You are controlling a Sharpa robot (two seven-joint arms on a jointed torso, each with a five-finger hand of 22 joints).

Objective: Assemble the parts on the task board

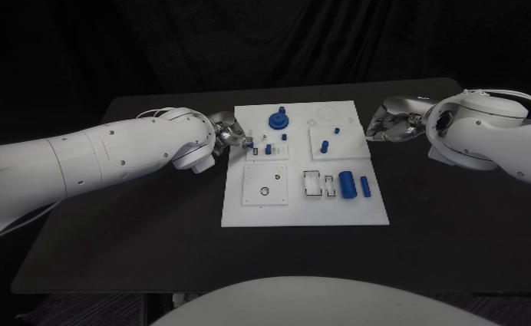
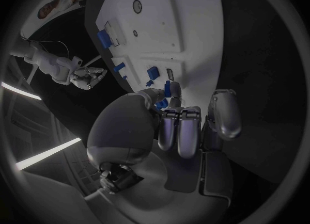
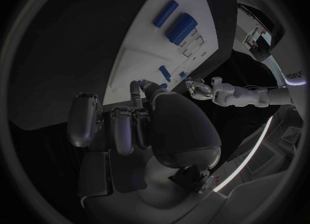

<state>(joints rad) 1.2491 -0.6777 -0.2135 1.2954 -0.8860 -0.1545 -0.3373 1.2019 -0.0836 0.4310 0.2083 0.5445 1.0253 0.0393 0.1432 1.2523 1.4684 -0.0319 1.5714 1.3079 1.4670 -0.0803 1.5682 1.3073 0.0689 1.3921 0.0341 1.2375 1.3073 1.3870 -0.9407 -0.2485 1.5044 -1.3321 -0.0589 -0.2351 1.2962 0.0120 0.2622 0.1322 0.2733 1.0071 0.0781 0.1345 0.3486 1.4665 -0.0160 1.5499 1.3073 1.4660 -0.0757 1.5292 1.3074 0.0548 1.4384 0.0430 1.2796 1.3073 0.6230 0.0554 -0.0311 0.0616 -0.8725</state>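
The white task board (image 1: 290, 215) lies in the middle of the black table. On it stand a round blue part with a knob (image 1: 279, 120), small blue pegs (image 1: 325, 144) and a blue cylinder (image 1: 347, 184) beside a thin blue bar (image 1: 365, 186). My left hand (image 1: 232, 136) hovers at the board's left edge with its fingers (image 2: 177, 131) curled in; the knobbed part (image 2: 169, 90) stands just past them, apart from the hand. My right hand (image 1: 387, 123) is by the board's right edge, fingers (image 3: 123, 128) folded in, nothing in them. The cylinder (image 3: 181, 27) lies near the front right of the board.
The board has two empty metal-framed slots (image 1: 318, 182) and a square plate with small holes (image 1: 265, 184). Bare black table (image 1: 144, 242) lies around the board, wider at the front and left. A dark curtain hangs behind.
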